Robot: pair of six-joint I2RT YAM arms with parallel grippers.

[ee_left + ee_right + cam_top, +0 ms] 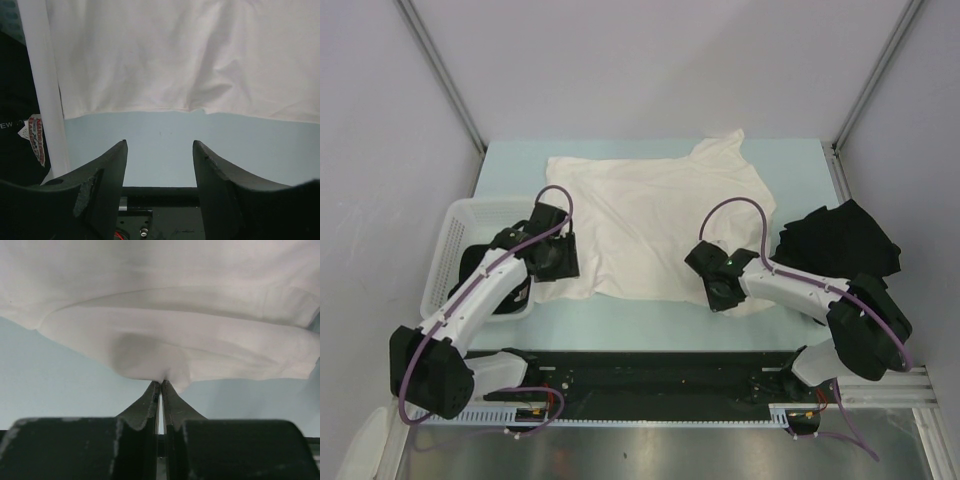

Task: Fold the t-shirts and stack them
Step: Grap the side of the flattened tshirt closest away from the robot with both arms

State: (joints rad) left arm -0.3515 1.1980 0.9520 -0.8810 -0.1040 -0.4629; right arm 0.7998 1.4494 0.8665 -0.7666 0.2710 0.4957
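Right wrist view is showing the right gripper (161,384) pinching the near hem of the cream t-shirt (165,330), its jaws closed almost flat on a small tuck of cloth. The left gripper (160,147) is hovering with its jaws standing apart and holding nothing; the hem is lying just ahead of its fingertips without touching them.

As I am judging it, the step in hand is taking hold of the near edge at 2 places for the first fold, and only 1 grip is made. Doing it well is probably meaning sliding the left fingers low over the table (790,160) onto the hem, closing on its full thickness, then raising both grippers level so the cloth is not skewing.

The cream t-shirt is lying spread across the middle of the table, lightly wrinkled, no print showing, collar toward the far right. Black t-shirts (840,245) are lying heaped at the right, and another dark one (12,100) seems to be sitting in the basket (448,240) on the left.
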